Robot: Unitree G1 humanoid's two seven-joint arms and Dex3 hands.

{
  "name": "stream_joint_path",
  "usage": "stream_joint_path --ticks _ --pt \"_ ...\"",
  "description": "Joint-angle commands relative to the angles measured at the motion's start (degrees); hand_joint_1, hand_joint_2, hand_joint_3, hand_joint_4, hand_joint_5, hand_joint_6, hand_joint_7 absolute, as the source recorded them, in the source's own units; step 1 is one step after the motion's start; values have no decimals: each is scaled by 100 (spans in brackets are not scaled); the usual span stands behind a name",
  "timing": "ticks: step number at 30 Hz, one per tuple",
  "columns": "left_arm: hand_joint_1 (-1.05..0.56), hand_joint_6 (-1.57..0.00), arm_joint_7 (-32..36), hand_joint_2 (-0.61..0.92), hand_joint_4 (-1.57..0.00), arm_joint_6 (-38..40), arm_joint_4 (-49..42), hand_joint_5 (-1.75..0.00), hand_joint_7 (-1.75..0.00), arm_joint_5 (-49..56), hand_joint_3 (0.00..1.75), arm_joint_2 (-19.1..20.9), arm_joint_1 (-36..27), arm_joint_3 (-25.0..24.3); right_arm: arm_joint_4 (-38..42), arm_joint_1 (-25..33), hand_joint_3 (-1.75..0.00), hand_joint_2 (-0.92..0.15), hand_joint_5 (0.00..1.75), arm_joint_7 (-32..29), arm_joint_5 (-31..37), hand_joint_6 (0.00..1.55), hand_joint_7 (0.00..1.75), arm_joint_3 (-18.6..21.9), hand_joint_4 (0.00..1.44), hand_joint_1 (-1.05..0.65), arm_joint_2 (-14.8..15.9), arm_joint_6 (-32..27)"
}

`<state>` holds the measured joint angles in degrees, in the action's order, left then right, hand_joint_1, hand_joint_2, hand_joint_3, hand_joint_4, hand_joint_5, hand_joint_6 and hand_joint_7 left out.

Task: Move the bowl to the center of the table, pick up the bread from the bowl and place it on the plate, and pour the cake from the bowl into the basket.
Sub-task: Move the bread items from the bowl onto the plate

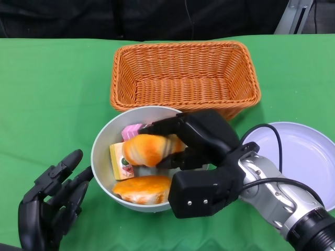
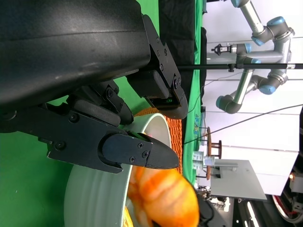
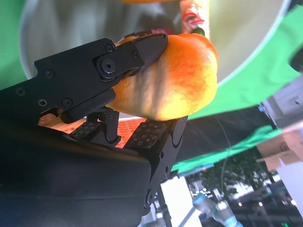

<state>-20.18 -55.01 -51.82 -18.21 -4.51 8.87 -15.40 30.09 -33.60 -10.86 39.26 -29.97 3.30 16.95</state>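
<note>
Above bowl (image 1: 102,151), bread (image 1: 146,149) crosswise

The head view looks steeply down on the desk (image 1: 47,94) from above (basket at the far side). Each wrist view sits close behind its own fingers (image 3: 142,52); all three share the bowl (image 1: 102,144).

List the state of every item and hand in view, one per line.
bread roll: gripped by the right hand, lifted over the bowl
right hand: holds the bread roll
left hand: holds nothing, fingers at the bowl's outer wall
bowl: upright, holds a second bread and packaged cakes
basket: upright, empty
plate: nothing on the part in view
</note>
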Motion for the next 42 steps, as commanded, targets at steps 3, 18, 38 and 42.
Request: stream_joint_path --ticks 3,18,38,42 --pt "-60 -82 81 92 -93 -29 -52 0 0 138 15 101 39 -12 -473 114 0 -85 100 135 -252 110 7 187 82 -23 40 53" --pt "-63 -80 405 92 -92 43 -20 0 0 471 17 200 -5 -43 -2811 1000 0 -82 107 1350 -1206 110 11 888 80 -27 402 -314" --pt "-64 -81 223 92 -92 132 -50 0 0 221 15 356 -12 -139 -4344 2526 0 -82 123 1960 -2083 88 56 2237 79 -25 1252 -494" --pt "-62 -81 110 92 -92 143 -24 0 0 140 15 380 -24 -153 -4439 2786 0 -83 122 1984 -2177 78 75 2593 78 -21 1427 -615"
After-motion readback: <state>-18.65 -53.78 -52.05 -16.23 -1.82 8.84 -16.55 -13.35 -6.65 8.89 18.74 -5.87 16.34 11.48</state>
